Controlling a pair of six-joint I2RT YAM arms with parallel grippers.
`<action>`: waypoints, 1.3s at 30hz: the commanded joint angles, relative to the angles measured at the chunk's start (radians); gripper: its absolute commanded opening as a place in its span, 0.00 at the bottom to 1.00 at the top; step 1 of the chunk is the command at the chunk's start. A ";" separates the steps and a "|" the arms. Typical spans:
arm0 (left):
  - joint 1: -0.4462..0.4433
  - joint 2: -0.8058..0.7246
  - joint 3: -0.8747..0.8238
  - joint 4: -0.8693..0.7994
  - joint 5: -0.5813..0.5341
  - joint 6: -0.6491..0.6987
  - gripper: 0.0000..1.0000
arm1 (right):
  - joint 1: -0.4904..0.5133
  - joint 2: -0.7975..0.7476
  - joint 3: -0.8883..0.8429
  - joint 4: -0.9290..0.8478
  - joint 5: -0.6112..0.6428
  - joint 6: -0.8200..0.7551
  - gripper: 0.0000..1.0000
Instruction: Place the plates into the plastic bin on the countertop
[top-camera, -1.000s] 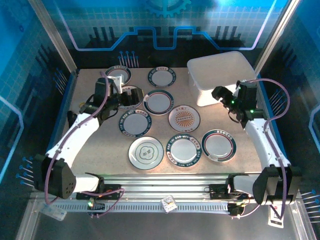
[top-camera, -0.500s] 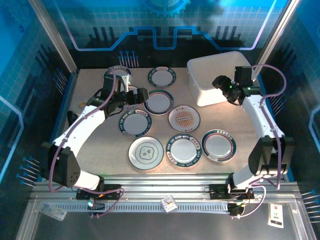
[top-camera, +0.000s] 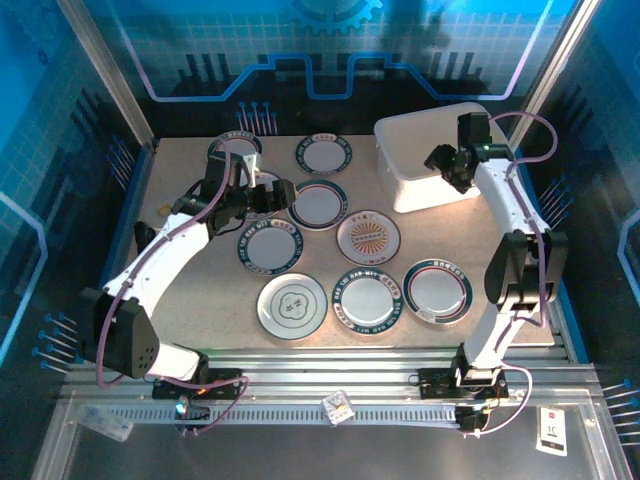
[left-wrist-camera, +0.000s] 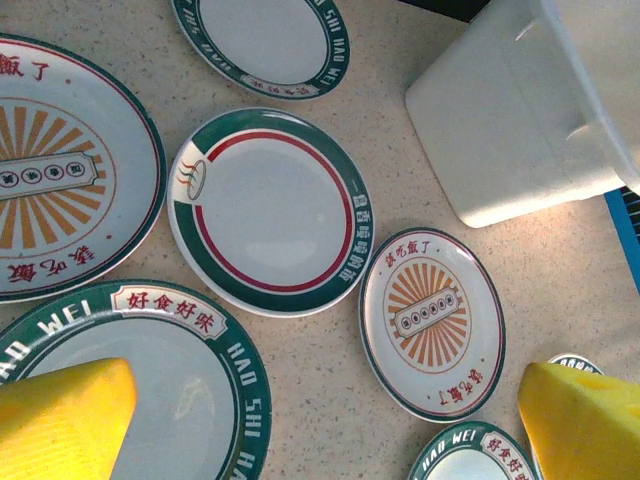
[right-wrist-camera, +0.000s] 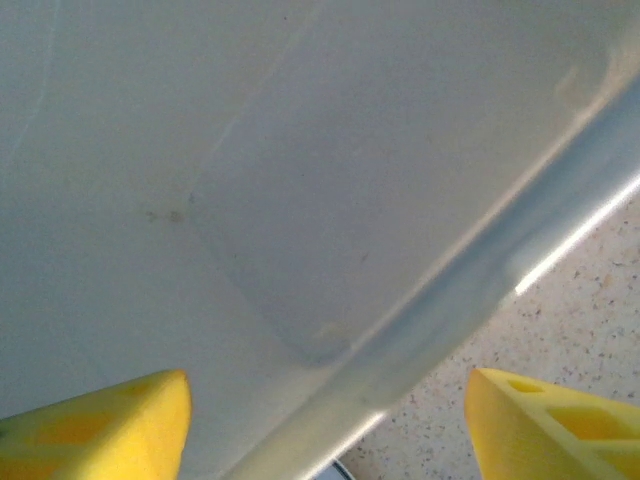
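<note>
Nine plates (top-camera: 324, 154) that I can count, all flat and single on the countertop (top-camera: 190, 290), spread from 11 o'clock through the middle down to 5 o'clock; the plastic bin (top-camera: 415, 190) sits at 1 o'clock of the surface, well apart from most of them; the sunburst plate (top-camera: 368, 237) lies near the bin's front wall, at its 7 o'clock; the grey floral plate (top-camera: 292, 305) is in the near row at 6 o'clock, with two dark-rimmed neighbours to its right. The left gripper (top-camera: 285, 193) hangs over the left-centre of the spread, above a plate partly hidden by its arm; from its wrist the left gripper (left-wrist-camera: 320, 430) has its yellow fingertips (left-wrist-camera: 60, 420) spread wide with nothing between them; below it is the red-ringed plate (left-wrist-camera: 268, 210), with the sunburst plate (left-wrist-camera: 432, 322) at 4 o'clock of that and a bin corner (left-wrist-camera: 520, 110) at 2 o'clock. The right gripper (top-camera: 440, 158) is over the bin's near side; from its wrist the right gripper (right-wrist-camera: 330, 430) shows fingers (right-wrist-camera: 560, 430) standing apart and pinching nothing; the bin's wall (right-wrist-camera: 250, 180) fills the upper left and its rim crosses between the fingers; speckled countertop (right-wrist-camera: 590, 320) shows at 4 o'clock; whether a finger touches the rim I cannot tell.
</note>
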 joint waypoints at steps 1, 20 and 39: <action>-0.006 -0.041 -0.009 -0.050 -0.025 0.005 0.99 | 0.009 0.029 0.060 -0.108 0.059 -0.083 0.67; -0.006 -0.044 -0.012 -0.052 -0.023 -0.015 0.99 | -0.074 0.026 0.103 -0.199 0.122 -0.413 0.43; -0.006 -0.050 -0.007 -0.063 -0.014 -0.011 0.99 | -0.054 -0.059 0.293 -0.315 0.232 -0.491 0.76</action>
